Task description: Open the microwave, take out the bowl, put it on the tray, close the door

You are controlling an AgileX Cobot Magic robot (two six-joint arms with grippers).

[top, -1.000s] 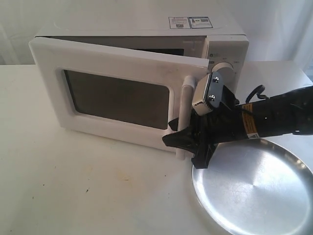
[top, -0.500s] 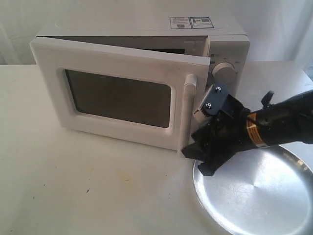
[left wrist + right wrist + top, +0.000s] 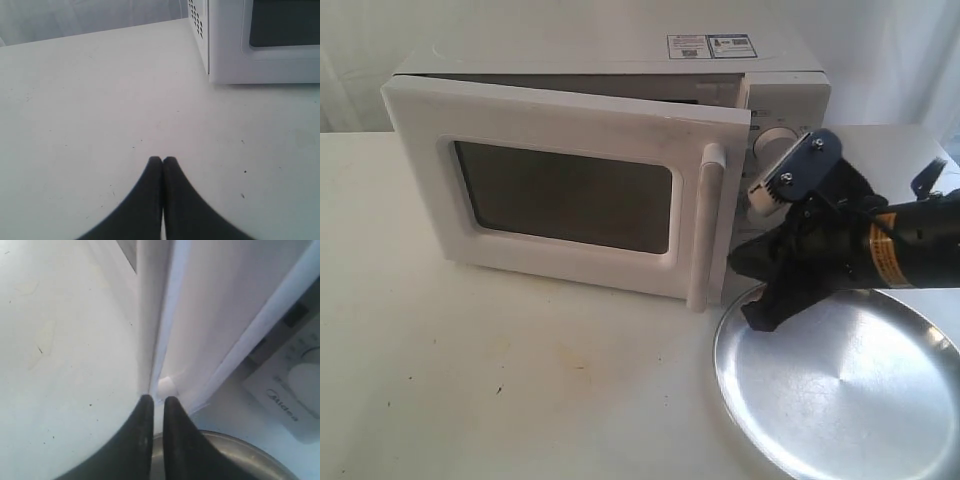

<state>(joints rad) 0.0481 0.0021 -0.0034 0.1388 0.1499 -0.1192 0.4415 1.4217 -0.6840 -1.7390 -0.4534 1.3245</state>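
In the exterior view, the microwave point(image 3: 620, 60) is seen standing on the white surface point(image 3: 470, 380), toward the far left. Its door point(image 3: 570, 120) is swung partly open, the free edge with the handle point(image 3: 711, 230) turned toward the near right. The oven's inside is hidden by the door, so the bowl cannot be seen. The tray point(image 3: 850, 400) is set on the near right of the surface, just beside the door's lower corner. The right gripper point(image 3: 748, 292) is held low over the tray's far left rim, just right of the handle and apart from it.

In the left wrist view, the left gripper point(image 3: 162, 161) is shown clenched, its fingertips pressed together with nothing between them, above bare surface point(image 3: 100, 100). A corner of the microwave point(image 3: 225, 50) is seen beyond it, well apart.

In the right wrist view, the right gripper point(image 3: 156, 400) is shown almost fully clenched, only a thin slit left and nothing grasped. It is pointed at the lower end of the handle point(image 3: 150, 315), and whether the two touch cannot be told. The tray's rim point(image 3: 230, 450) is seen beneath the fingers.
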